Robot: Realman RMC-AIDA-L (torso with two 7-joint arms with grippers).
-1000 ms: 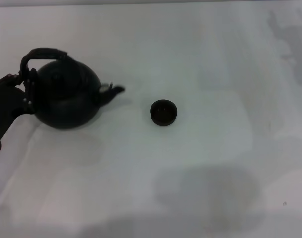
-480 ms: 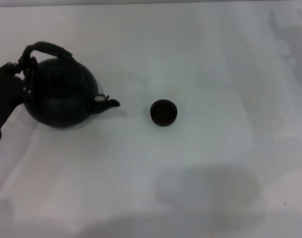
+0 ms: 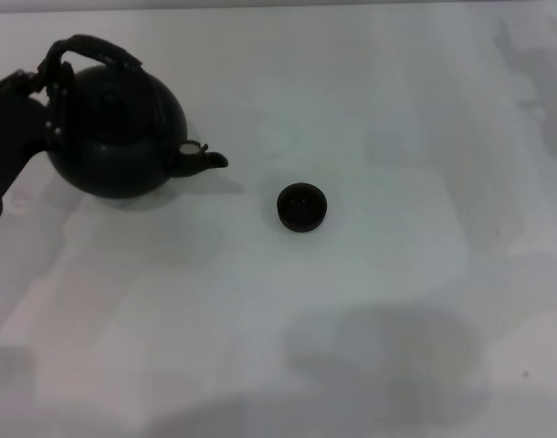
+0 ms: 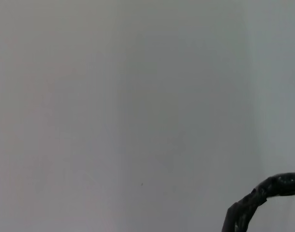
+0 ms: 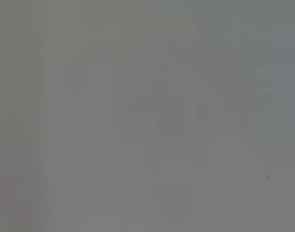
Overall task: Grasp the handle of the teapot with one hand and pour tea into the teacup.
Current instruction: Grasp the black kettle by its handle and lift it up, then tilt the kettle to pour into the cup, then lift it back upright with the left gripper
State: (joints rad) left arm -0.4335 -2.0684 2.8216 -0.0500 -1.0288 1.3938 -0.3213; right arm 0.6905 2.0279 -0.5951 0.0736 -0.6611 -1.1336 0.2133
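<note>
The matte-black teapot (image 3: 119, 132) hangs at the far left of the white table (image 3: 370, 301), casting a shadow beneath it. Its short spout (image 3: 210, 161) points right toward the teacup (image 3: 301, 207), a tiny black cup standing alone about a hand's width away. My left gripper (image 3: 48, 84) comes in from the left edge and is shut on the left end of the arched handle (image 3: 98, 47). A piece of that wrapped handle (image 4: 263, 192) shows in the left wrist view. My right gripper is out of view.
The plain white table stretches to the right and toward me, with faint grey shadows (image 3: 379, 351) on it. The right wrist view holds only blank surface.
The teapot and my left gripper have moved mainly upward, higher above the table. Its spout dipped, then levelled. The teacup has stayed put.
</note>
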